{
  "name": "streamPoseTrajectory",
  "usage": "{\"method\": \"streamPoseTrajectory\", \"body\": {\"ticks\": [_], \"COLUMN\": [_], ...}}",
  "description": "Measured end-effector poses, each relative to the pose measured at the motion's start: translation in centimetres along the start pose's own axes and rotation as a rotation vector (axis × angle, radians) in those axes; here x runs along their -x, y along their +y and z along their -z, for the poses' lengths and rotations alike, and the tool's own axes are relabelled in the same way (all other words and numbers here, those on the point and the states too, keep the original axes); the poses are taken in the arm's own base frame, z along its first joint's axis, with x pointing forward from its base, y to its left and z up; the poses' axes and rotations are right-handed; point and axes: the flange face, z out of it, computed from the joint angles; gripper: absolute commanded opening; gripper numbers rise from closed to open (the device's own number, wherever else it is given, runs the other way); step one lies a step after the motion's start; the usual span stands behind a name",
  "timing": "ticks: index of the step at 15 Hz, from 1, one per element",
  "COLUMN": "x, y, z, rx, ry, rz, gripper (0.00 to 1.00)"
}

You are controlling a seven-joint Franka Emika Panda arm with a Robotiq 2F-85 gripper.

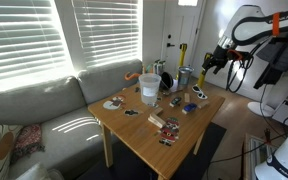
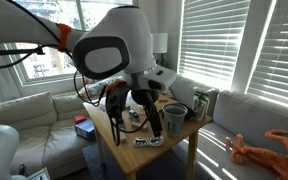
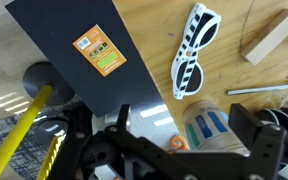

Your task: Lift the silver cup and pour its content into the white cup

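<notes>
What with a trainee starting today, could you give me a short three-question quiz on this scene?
1. True or false: the pincer is shut on the white cup.
2. In the wrist view, what lies on the wood right of the black board? A: sunglasses. B: a banana. C: a plate.
3. What colour is the sticker on that board?

Key:
1. False. The pincer hangs apart from the white cup.
2. A.
3. Orange.
</notes>
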Motion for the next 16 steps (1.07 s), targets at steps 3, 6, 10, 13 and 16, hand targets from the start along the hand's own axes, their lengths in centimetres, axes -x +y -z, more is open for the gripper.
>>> {"method": "streamPoseTrajectory", "body": {"ticks": [3,6,10,13,16], "x": [-1.5,-2.7,-4.1,-5.5,-6.8], "y": [0.8,1.0,1.0,0.7,-0.2], "z": [0.1,0.7,1.0,0.6,0.2], "rx": [0.008,0.011,0.014,0.009,-0.002], "ry": [0.005,0.020,0.029,0.025,0.021], "rz": [-0.019,-0.023,-0.035,-0.046,-0.047], "gripper": [1.00,1.00,1.00,1.00,1.00]}}
